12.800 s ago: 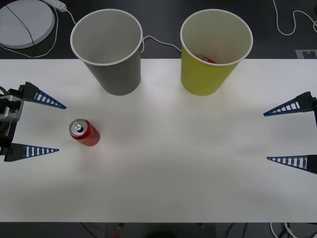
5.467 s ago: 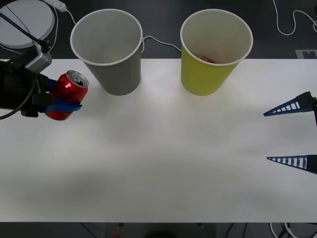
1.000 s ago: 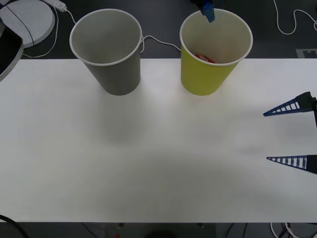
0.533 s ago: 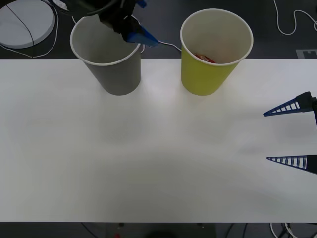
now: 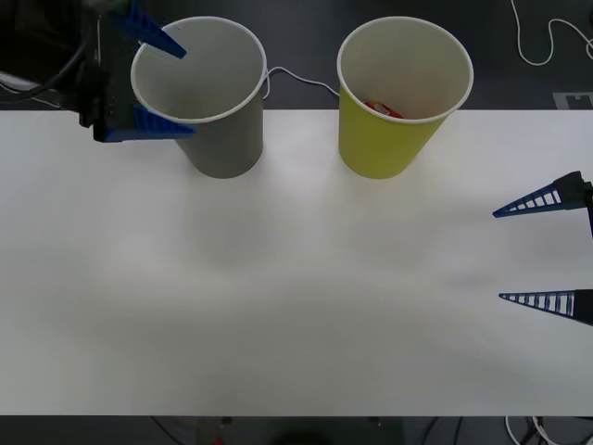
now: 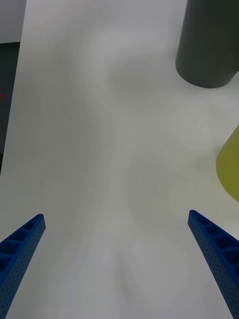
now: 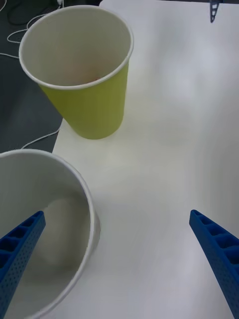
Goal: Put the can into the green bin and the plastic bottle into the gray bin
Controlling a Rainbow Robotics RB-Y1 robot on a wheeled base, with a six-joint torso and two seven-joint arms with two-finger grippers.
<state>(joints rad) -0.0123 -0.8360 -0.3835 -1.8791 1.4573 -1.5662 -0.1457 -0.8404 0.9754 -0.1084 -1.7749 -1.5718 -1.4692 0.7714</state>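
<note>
Inside the green bin (image 5: 404, 97), a red bit of the can (image 5: 382, 108) shows low against the near wall. The gray bin (image 5: 206, 93) stands to its left, with its white inside bare (image 7: 55, 224). The plastic bottle is out of view. My left gripper (image 5: 189, 92) hangs open by the gray bin's left rim, one finger over the rim and one beside the wall, holding nothing. From the left wrist the green bin (image 7: 84, 75) sits beyond the gray one. At the table's right edge my right gripper (image 5: 498, 256) waits open, far from both bins (image 6: 209, 45).
Both bins stand at the far edge of the white table (image 5: 296, 297). A white cable (image 5: 301, 79) runs behind them on the dark floor, and another cable (image 5: 537, 46) lies at the back right. The green bin's side (image 6: 230, 169) shows in the right wrist view.
The left arm lifted the can from the table and released it over the green bin. In the last second it swung left, ending open beside the gray bin. The right arm stayed still.
</note>
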